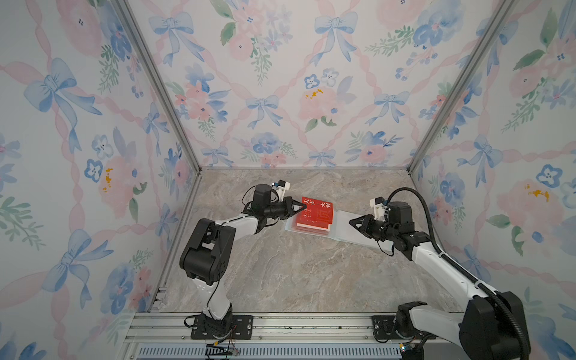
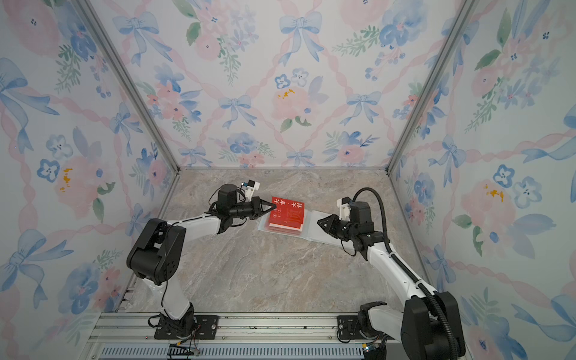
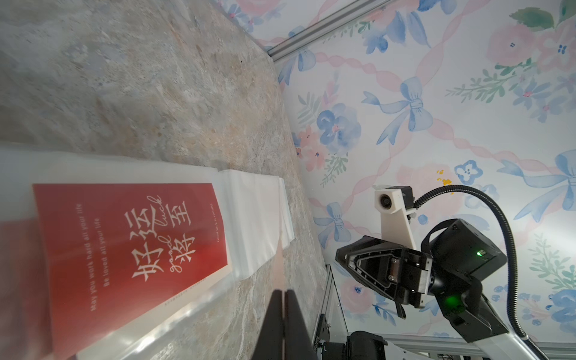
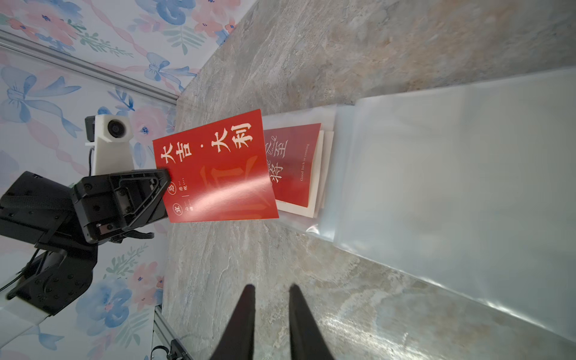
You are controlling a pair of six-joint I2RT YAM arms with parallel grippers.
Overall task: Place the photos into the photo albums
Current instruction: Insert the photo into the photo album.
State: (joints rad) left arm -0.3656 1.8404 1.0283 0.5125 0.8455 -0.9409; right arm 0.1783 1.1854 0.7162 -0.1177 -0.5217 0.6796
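My left gripper (image 1: 304,206) (image 4: 168,174) is shut on the edge of a red photo (image 1: 318,212) (image 4: 215,168) with white characters. It holds that photo tilted just above a stack of photos (image 1: 311,230) (image 4: 293,165) (image 3: 134,249). The stack rests on the left part of the photo album (image 1: 346,229) (image 4: 452,171) (image 3: 249,212), which lies open with its clear sleeve pages spread on the table. My right gripper (image 1: 350,222) (image 4: 270,288) hovers over the album's right half. It is slightly open, with nothing between its fingers.
The marble-patterned tabletop (image 1: 296,274) is boxed in by floral walls at the back and on both sides. An aluminium rail (image 1: 280,324) carrying both arm bases runs along the front edge.
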